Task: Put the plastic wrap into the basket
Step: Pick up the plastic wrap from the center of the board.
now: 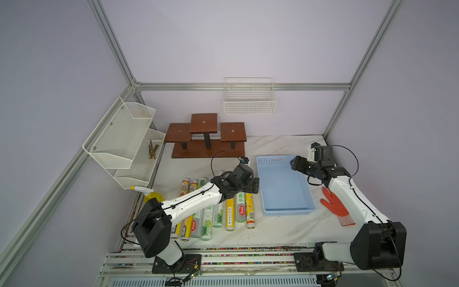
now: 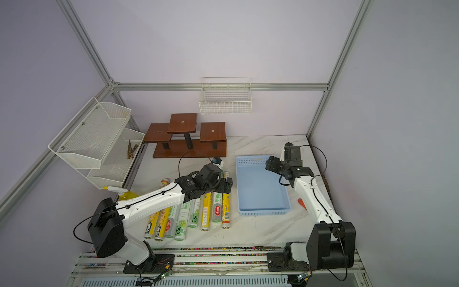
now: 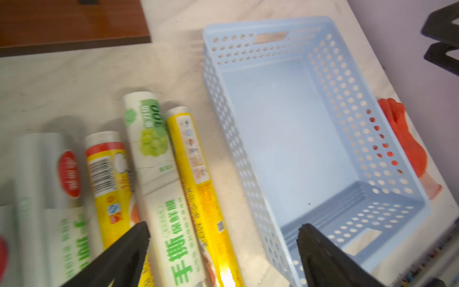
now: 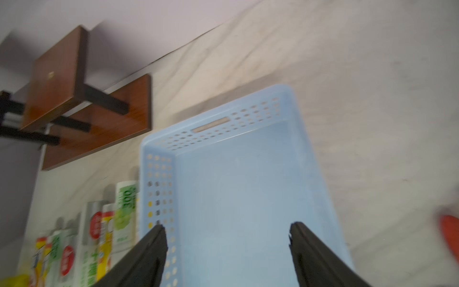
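Worktop (image 1: 273, 231): marble — basket (image 1: 289, 212) empty.
Left end effector (image 3: 223, 228): wide, empty.
Right end effector (image 4: 227, 228): spread, empty — centre over basket-side plastic wrap roll, then close.

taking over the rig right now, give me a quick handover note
Left gripper: open, empty, over the rolls nearest the basket.
Right gripper: open, empty, over the basket.
Plastic wrap rolls: all eight lie side by side on the table, on the left arm's side of the basket.
Done: nothing; the basket is empty.
Left: grasp each roll and put it into the basket, all eight.
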